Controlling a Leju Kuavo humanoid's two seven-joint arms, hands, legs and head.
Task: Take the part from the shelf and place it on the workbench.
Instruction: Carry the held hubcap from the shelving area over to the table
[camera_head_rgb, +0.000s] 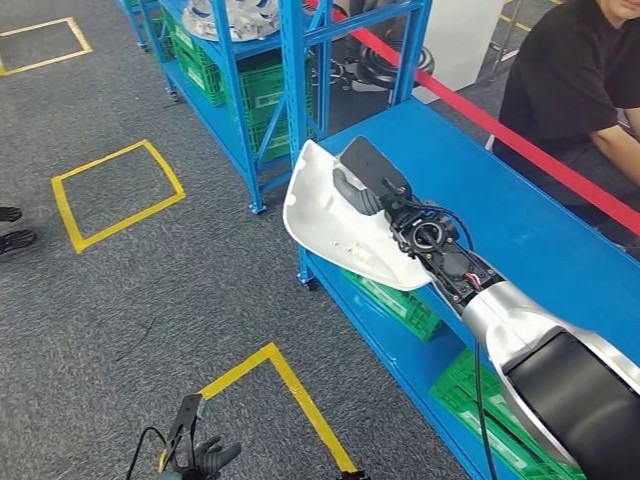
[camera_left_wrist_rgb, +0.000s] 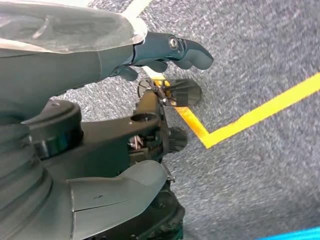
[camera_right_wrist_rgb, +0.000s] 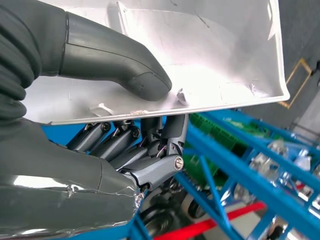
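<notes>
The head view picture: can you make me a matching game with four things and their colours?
Things:
1. part held by the right hand
2. workbench
3. crates
4. floor lines

Colours:
A. yellow
B. white
C. green
D. blue

Pairs: 1-B, 2-D, 3-C, 4-A
</notes>
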